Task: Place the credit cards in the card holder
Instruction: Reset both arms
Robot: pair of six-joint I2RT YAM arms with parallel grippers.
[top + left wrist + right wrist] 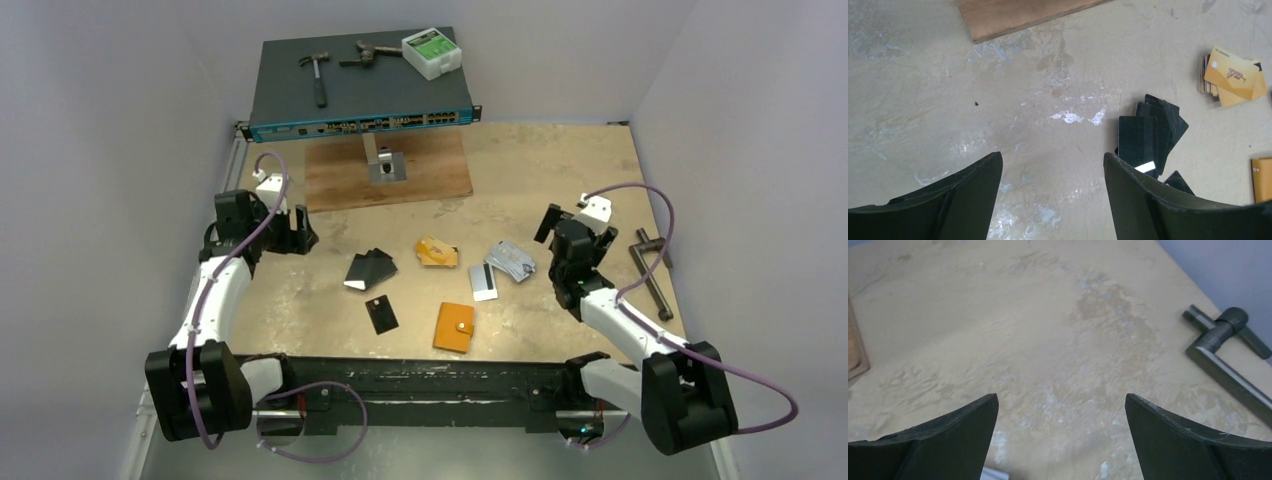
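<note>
- Near the front middle of the bench (560, 170), the orange card holder (454, 327) lay flat with its snap tab facing up, apart from every card.
- A single black card (381, 314) lay just to its left. A fanned pile of black cards (369, 269) lay behind that one.
- The orange-gold cards (437, 251) were piled behind the holder. The silvery-white cards (511, 260) lay to their right, with a dark-striped card (483, 281) just beside that pile.
- The left jaws were spread wide with nothing between them, above bare bench left of the black pile.
- The right jaws were also wide apart and empty, over bare bench between the silvery-white cards and a metal lever handle (652, 270).
- A wooden board (388, 168) lay farther back.
</note>
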